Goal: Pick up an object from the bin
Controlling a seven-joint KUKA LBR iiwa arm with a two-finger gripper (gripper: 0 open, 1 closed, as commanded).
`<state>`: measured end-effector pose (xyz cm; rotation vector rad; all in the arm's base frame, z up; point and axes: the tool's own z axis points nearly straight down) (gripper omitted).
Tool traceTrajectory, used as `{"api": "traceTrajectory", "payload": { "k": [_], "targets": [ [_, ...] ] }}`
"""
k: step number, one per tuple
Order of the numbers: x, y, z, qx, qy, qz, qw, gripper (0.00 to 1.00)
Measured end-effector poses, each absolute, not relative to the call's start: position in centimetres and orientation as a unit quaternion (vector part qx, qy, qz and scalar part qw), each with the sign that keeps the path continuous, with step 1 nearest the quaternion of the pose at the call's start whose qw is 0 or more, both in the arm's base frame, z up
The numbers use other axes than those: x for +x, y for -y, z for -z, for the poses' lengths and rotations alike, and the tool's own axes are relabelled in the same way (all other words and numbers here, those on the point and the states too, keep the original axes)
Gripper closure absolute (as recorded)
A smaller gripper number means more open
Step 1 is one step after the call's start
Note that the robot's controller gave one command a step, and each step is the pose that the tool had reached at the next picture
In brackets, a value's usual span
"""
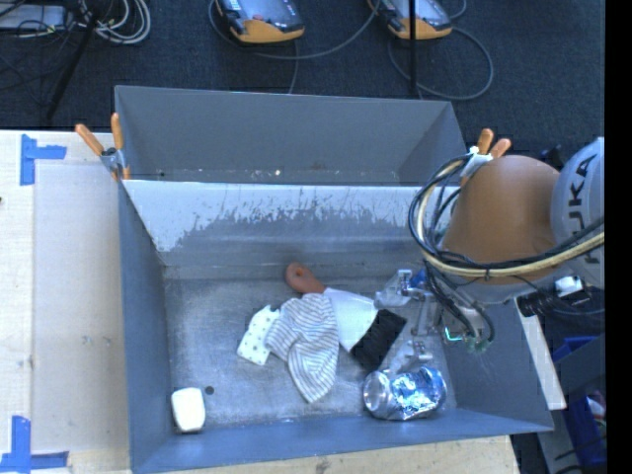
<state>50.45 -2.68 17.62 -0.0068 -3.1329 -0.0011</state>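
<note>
The gripper (422,342) is seen low in the right part of the bin, hung beneath the arm's orange cover (499,215), which is carried in over the right wall. Whether it is open or closed cannot be told, and nothing can be made out in its grasp.

It is placed just above a silver-and-blue drink can (405,393) that lies against the near wall, and just beside the black bristles of a wide brush on its left. Either may be judged the likely pick, since both lie at the edge of the clutter, where room for a descent is left on the right side.

The brush lies aslant, so a tilted and less sure hold is to be expected there. Further left, a grey-and-white striped cloth (308,349) is draped partly over a white dotted card (259,336). The brush's reddish-brown rounded handle (304,277) is set behind them.

Well apart, in the near left corner of the grey metal bin (197,235), a pale block (188,409) rests alone.
</note>
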Motion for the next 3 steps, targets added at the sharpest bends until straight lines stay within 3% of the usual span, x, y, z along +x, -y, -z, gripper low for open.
{"api": "traceTrajectory", "payload": {
  "k": [1, 2, 3],
  "targets": [
    [50.6, 2.7, -17.9, -0.002, 1.0, 0.0, 0.001, 0.0],
    [52.7, 2.9, -12.7, 0.027, 1.0, 0.0, -0.003, 0.0],
    [51.8, 3.2, -9.3, -0.061, 0.998, 0.0, 0.0, 1.0]
  ]
}}
